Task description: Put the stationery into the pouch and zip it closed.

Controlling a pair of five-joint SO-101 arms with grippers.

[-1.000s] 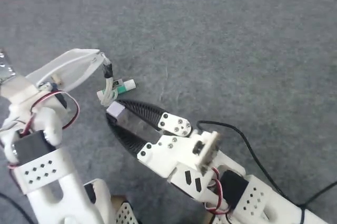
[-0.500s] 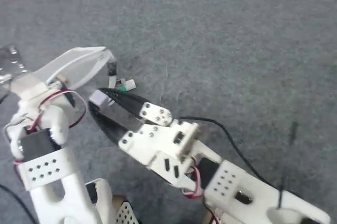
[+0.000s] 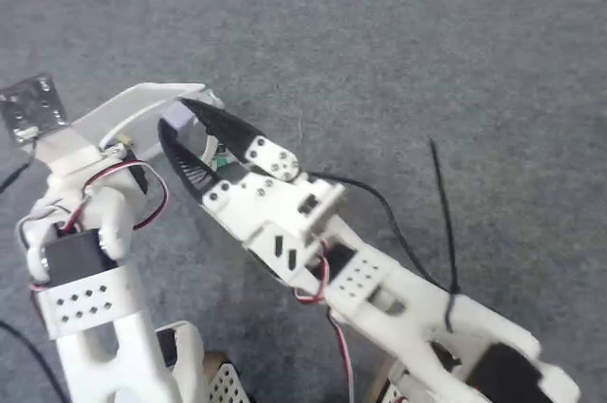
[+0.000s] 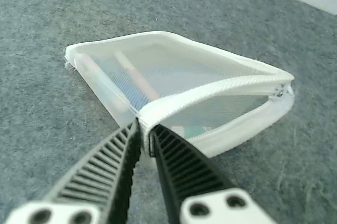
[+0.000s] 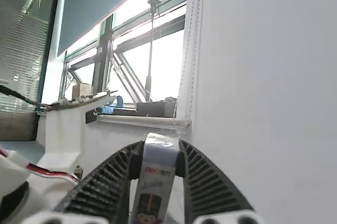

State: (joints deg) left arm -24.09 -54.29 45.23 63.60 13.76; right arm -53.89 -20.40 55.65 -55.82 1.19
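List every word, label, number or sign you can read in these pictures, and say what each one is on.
On the stationery item held in the right gripper: short red print, "deli", above a small cartoon figure.
On the pouch: no print to be seen.

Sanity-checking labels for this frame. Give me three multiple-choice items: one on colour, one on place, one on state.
1. What colour is the pouch? A white; B black; C red.
2. Where is the small block? A inside the pouch; B in the right hand; C lying loose.
3. What state is the left hand in? A wide open; B shut on the pouch's rim; C shut, empty.

Answers: A, the left wrist view shows white mesh and white zip tape. B, the right wrist view shows the block clamped in that hand. B, the left hand pinches the zip edge.
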